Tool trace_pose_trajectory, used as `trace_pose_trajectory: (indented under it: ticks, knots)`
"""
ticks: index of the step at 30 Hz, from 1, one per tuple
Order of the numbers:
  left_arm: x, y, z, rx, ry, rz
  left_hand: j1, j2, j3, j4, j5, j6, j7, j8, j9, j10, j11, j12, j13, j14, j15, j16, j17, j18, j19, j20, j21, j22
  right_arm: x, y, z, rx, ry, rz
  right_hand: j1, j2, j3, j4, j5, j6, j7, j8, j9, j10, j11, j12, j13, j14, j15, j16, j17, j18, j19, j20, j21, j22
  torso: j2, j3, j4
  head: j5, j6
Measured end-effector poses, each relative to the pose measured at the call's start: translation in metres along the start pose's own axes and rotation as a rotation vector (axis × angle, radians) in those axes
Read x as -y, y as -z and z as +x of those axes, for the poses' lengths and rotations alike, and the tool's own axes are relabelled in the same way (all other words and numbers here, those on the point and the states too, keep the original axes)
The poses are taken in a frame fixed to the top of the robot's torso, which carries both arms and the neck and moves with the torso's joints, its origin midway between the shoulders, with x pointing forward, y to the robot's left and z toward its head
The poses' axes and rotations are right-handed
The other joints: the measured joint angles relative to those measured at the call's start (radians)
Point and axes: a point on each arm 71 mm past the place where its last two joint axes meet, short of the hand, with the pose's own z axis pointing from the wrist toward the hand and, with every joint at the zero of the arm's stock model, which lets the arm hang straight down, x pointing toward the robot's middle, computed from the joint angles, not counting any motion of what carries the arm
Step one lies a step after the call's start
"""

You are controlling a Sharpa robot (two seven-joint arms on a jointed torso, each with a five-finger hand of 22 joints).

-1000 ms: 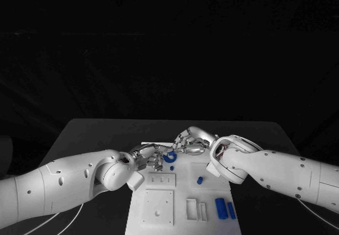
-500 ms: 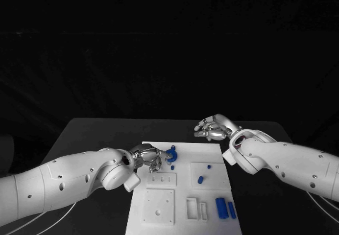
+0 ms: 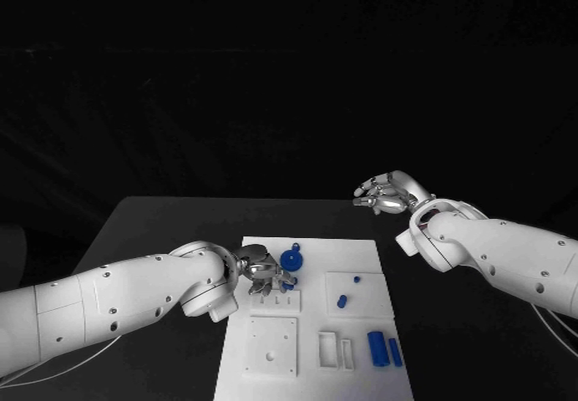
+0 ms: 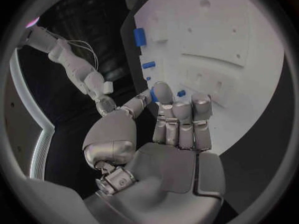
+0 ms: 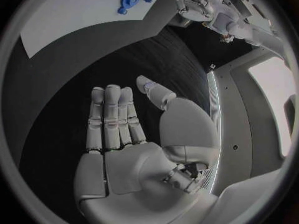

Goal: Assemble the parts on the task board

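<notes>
The left hand (image 3: 267,273) rests low over the white task board (image 3: 316,368), near its far left part. Its fingers are curled together side by side. Whether they pinch anything cannot be told; in the left wrist view a small blue piece (image 4: 181,93) shows just beside the fingertips (image 4: 201,100). Just beyond this hand, toward the board's far edge, sits a round blue gear-like part (image 3: 291,257), close to the fingers. A short blue peg (image 3: 341,301) lies further right on the board, and two longer blue bars (image 3: 383,348) lie side by side near the right front, their long axes running front to back.

The right hand (image 3: 386,194) hangs well off the board, above the black table (image 3: 157,225) past the far right corner. Its fingers are loosely curled and slightly apart, holding nothing.

The left hand is clearly nearer the round part, so it is probably the one for the next move.
</notes>
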Motion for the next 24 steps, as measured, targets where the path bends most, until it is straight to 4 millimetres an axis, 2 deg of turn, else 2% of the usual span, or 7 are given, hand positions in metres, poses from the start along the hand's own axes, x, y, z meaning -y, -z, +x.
trace_pose_trajectory:
  ticks: [6, 12, 20, 23, 24]
  knots:
    - [0.0014, -0.0017, 0.0036, 0.03, -0.127, -0.047, 0.0, 0.0, -0.001, -0.001, 0.007, 0.008, 0.0, 0.0, 0.002, 0.009, -0.001, 0.0, 0.003, 0.008, 0.001, 0.004, 0.0, 0.002, 0.014, -0.007, 0.005, 0.0, 0.0029, -0.0032, -0.0035, 0.008, 0.014, 0.001, 0.0, 0.0, -0.008, -0.003, 0.006, 0.0, 0.0, -0.004, 0.0, -0.003, 0.004, -0.006, -0.006, -0.001, 0.001, -0.003, -0.003, 0.0, -0.004, 0.004, -0.004, 0.002, -0.001, 0.0002, 0.0008, 0.001, -0.01]
    - [-0.0026, -0.0026, 0.0057, 0.061, -0.215, -0.075, 0.0, 0.0, -0.003, -0.003, 0.034, 0.015, 0.0, 0.008, 0.004, 0.015, -0.003, 0.01, 0.014, 0.016, 0.002, 0.019, 0.005, 0.002, 0.025, -0.011, 0.02, 0.0, 0.003, -0.0043, -0.0033, 0.005, 0.02, -0.002, 0.0, 0.0, -0.012, -0.007, 0.018, 0.0, 0.0, -0.004, 0.0, -0.003, 0.004, -0.006, -0.013, -0.005, 0.005, -0.004, -0.007, 0.0, -0.004, 0.004, -0.004, 0.002, -0.001, 0.0004, 0.0017, 0.001, -0.018]
    - [-0.0055, -0.0043, 0.0075, 0.092, -0.298, -0.09, -0.002, 0.002, -0.005, -0.006, 0.062, 0.022, 0.0, 0.008, 0.008, 0.023, -0.005, 0.03, 0.029, 0.023, 0.002, 0.033, 0.012, 0.002, 0.034, -0.013, 0.028, 0.006, 0.0014, -0.0043, -0.0019, -0.001, 0.025, -0.01, 0.0, 0.0, -0.022, -0.005, 0.049, -0.002, 0.002, -0.008, 0.0, -0.003, 0.004, -0.006, -0.023, -0.005, 0.005, -0.004, -0.013, 0.0, -0.007, 0.007, -0.008, 0.002, 0.001, -0.0012, 0.0017, 0.004, -0.025]
    - [-0.0052, -0.0048, 0.007, 0.099, -0.318, -0.091, -0.006, 0.005, -0.007, -0.007, 0.062, 0.024, 0.001, 0.014, 0.009, 0.023, -0.005, 0.036, 0.035, 0.023, 0.002, 0.034, 0.012, 0.001, 0.039, -0.011, 0.035, 0.007, 0.0007, -0.0041, -0.0014, -0.004, 0.026, -0.013, 0.002, -0.002, -0.022, -0.005, 0.049, -0.003, 0.003, -0.008, 0.0, -0.003, 0.004, -0.006, -0.023, -0.005, 0.005, -0.004, -0.013, 0.0, -0.007, 0.007, -0.008, 0.002, 0.001, -0.0018, 0.0014, 0.005, -0.029]
    - [-0.0051, -0.0051, 0.0068, 0.102, -0.323, -0.092, -0.007, 0.007, -0.007, -0.007, 0.073, 0.024, 0.001, 0.015, 0.01, 0.023, -0.005, 0.038, 0.036, 0.025, 0.003, 0.034, 0.013, 0.001, 0.041, -0.013, 0.035, 0.007, 0.0005, -0.004, -0.0012, -0.005, 0.026, -0.013, 0.003, -0.003, -0.022, -0.005, 0.049, -0.003, 0.003, -0.008, 0.0, -0.003, 0.004, -0.006, -0.023, -0.005, 0.005, -0.004, -0.013, 0.0, -0.007, 0.007, -0.008, 0.002, 0.002, -0.0021, 0.0013, 0.005, -0.03]
